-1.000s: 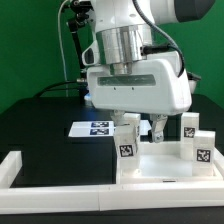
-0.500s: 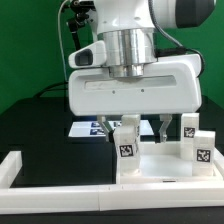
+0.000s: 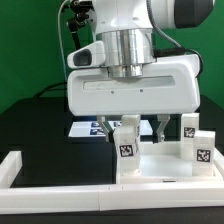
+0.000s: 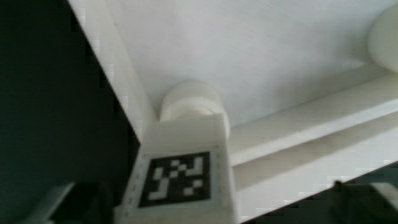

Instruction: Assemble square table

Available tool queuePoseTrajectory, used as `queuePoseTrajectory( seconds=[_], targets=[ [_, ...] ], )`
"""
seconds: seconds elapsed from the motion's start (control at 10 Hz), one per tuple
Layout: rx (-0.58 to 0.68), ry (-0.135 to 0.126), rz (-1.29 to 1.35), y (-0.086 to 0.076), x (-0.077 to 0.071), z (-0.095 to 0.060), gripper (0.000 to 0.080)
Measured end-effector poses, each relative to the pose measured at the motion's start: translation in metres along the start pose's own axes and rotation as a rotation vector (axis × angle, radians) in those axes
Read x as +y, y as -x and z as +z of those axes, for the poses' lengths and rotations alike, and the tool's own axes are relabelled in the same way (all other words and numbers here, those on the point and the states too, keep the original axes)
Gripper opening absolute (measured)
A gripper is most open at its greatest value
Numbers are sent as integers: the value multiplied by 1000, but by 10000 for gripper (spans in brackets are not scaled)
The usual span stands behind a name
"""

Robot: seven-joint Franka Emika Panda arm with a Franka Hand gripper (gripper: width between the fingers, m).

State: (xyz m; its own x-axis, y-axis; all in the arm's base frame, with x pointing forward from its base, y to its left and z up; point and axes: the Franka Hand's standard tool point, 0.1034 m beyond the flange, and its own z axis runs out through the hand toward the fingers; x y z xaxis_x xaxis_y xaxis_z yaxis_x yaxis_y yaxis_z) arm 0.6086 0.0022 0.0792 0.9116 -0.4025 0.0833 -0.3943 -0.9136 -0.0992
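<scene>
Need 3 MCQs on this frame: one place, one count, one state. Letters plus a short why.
1. Where is the tagged leg nearest the hand?
A. upright at the tabletop's corner
B. flat on the black table
C. on the marker board

2. How many tagged legs show in the exterior view?
A. one
B. four
C. six

3. What state is the hand in?
A. shut on a leg
B. open, fingers either side of the leg
C. out of view

Answers: 1 A, the leg stands in a corner socket. 2 B, two under the hand, two at the exterior view's right. 3 B, fingers spread apart around the leg.
</scene>
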Motion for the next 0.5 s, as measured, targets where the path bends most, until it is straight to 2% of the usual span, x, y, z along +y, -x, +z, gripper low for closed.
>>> queuePoseTrajectory(
  seconds=[0.2, 0.5],
  targets=[
    [-1, -1, 103, 0, 0, 0, 283],
    [-3, -2, 330, 1, -1, 1, 288]
  ],
)
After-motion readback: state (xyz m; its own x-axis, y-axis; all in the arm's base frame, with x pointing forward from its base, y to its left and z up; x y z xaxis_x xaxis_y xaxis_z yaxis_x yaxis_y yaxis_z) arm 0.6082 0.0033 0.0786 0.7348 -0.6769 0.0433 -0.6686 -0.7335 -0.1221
